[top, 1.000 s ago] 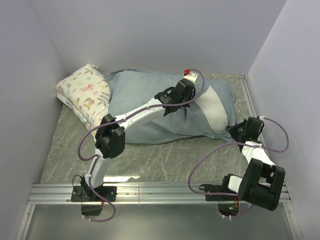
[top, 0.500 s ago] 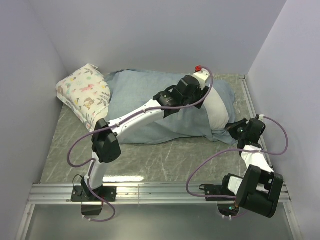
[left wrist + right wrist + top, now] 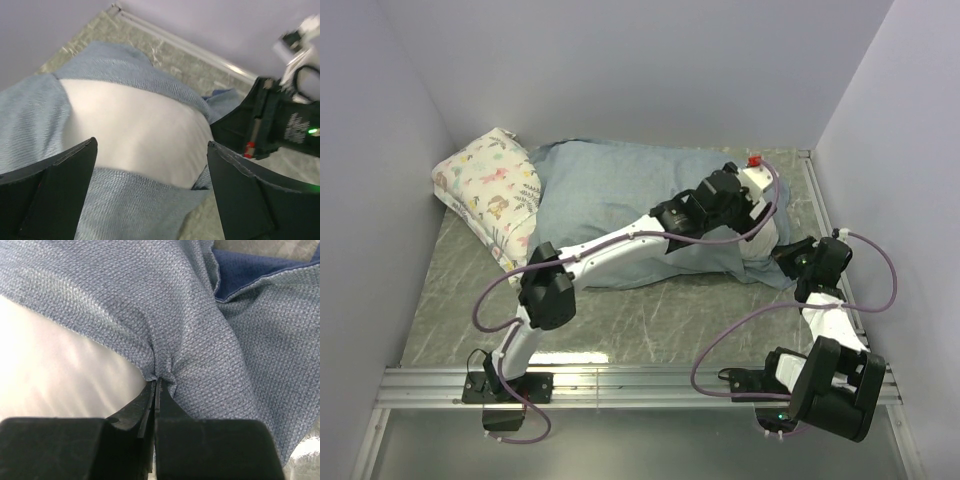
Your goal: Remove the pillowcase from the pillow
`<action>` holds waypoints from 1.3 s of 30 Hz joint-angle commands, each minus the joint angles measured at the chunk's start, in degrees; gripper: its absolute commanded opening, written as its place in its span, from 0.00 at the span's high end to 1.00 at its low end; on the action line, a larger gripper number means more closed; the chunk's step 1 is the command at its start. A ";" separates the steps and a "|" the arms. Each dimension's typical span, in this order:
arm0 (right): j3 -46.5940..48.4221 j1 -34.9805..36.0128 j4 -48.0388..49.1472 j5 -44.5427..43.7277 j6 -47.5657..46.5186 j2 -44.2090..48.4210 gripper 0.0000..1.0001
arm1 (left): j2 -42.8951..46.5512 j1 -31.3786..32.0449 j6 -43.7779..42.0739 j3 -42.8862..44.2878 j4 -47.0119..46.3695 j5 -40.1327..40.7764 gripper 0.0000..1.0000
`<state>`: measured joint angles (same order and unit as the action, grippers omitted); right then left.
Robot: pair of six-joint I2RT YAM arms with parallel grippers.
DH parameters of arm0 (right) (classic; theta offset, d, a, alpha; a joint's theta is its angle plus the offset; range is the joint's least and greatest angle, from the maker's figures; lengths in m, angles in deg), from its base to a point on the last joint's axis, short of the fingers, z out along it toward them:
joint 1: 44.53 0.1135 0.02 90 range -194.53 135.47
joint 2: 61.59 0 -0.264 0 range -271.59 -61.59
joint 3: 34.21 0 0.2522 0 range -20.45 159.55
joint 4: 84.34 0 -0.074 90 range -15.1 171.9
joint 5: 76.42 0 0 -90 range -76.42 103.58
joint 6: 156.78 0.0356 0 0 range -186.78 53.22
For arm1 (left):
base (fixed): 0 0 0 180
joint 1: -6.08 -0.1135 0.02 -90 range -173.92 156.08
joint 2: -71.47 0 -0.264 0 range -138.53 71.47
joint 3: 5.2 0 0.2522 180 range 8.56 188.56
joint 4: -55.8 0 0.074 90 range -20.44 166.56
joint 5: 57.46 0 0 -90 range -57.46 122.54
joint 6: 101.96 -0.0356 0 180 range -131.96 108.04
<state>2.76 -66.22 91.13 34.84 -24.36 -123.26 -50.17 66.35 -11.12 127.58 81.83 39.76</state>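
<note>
The blue-grey pillowcase [image 3: 610, 190] lies across the table's back with the white pillow [image 3: 135, 125] bulging out of its open right end. My left gripper [image 3: 151, 144] hovers open over that end, with bare pillow and the case's hem [image 3: 140, 200] between its wide-spread fingers and nothing held. In the top view, the left gripper [image 3: 760, 213] sits above the pillow's right end. My right gripper [image 3: 155, 382] is shut on a bunched fold of the pillowcase [image 3: 200, 330] beside the pillow [image 3: 60, 365]. It holds the case's lower right corner, the right gripper [image 3: 788, 262] showing just below the left one.
A smaller floral-print pillow [image 3: 490, 188] leans in the back left corner against the pillowcase. Grey walls close in the left, back and right. A metal rail [image 3: 817, 205] runs along the right wall. The marbled table top [image 3: 650, 320] lies in front of the pillow.
My left gripper went from shut to fully open and swept right along the pillow to its exposed end. The right gripper kept its pinch and shifted slightly.
</note>
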 commanded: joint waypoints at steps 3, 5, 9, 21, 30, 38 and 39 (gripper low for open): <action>0.71 0.34 -0.09 3.53 0.83 2.25 1.00 | -3.24 -0.07 -7.42 -5.55 -10.07 -4.58 0.01; 0.71 0.25 -0.09 3.70 0.74 2.34 1.00 | -5.61 0.11 -9.70 -4.77 -9.47 -4.23 0.01; 0.70 0.42 -0.01 3.62 0.65 2.34 1.00 | -7.20 1.25 -13.05 -6.51 -11.29 -3.19 0.01; 1.58 1.48 -1.67 1.25 -0.40 2.96 1.00 | -15.55 5.82 -23.42 -5.81 -16.92 15.17 0.01; 2.11 2.09 -2.29 0.63 -0.84 2.61 1.00 | -19.67 6.70 -29.05 -3.63 -17.48 18.70 0.02; 5.01 3.15 -6.06 -0.95 -1.81 4.01 1.00 | -22.41 6.35 -28.35 4.81 -12.45 20.02 1.00; 5.45 3.24 -7.38 -1.21 -1.98 4.01 1.00 | -22.15 6.09 -27.92 6.03 -12.45 20.46 1.00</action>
<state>4.99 -63.88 86.61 33.22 -25.11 -120.62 -70.98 72.65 -40.60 130.34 65.70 61.18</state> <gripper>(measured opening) 0.007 0.037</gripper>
